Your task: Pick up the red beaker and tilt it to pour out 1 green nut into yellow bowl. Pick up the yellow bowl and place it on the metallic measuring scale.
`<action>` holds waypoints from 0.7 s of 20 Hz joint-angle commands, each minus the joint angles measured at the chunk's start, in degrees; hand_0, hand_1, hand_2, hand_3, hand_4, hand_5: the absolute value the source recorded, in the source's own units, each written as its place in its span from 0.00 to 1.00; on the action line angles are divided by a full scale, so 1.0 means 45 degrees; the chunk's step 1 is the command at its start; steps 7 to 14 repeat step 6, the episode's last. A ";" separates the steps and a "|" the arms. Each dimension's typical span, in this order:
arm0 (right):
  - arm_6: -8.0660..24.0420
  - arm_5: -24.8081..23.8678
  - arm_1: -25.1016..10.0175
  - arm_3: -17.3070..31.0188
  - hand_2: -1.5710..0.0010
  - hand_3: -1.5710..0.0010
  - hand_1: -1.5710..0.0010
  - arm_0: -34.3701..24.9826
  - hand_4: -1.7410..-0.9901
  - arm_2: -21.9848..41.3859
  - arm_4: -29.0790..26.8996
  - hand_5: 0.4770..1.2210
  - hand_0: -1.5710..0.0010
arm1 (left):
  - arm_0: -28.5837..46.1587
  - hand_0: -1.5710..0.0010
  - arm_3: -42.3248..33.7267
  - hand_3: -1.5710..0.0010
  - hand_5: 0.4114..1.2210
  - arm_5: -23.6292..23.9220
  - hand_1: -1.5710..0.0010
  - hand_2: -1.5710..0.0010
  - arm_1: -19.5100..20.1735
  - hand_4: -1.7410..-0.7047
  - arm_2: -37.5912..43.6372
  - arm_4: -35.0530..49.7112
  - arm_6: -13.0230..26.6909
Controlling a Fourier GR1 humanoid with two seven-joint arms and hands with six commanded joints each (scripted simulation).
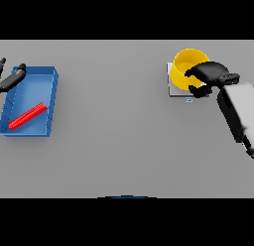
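Yellow bowl [187, 64] sits on the metallic measuring scale [172, 89], the right hand [208, 74] curled over its near rim

If the fingers drag on letting go, the bowl could tip or slide off the plate. The red beaker [28, 116] lies flat in the blue tray [51, 97] far left, the left hand [13, 78] relaxed at the tray's far corner

A blue tray [49, 91] sits near the left edge of the grey table [114, 141], its open side up and walls low.
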 commanded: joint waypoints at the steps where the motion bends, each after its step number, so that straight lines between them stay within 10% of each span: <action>1: 0.0022 -0.0017 0.0040 0.0206 0.80 0.74 0.88 -0.0019 0.38 0.0001 0.0030 0.47 0.92 | 0.0178 1.00 -0.0173 1.00 0.36 0.0086 1.00 1.00 0.0056 0.98 0.0010 0.0032 -0.0099; 14: 0.0541 0.0560 0.0001 -0.0005 0.93 0.83 0.96 0.0091 0.44 -0.0018 -0.0071 0.38 0.97 | 0.0036 1.00 0.0041 1.00 0.35 0.0034 1.00 1.00 0.0029 0.99 0.0096 0.0036 -0.0179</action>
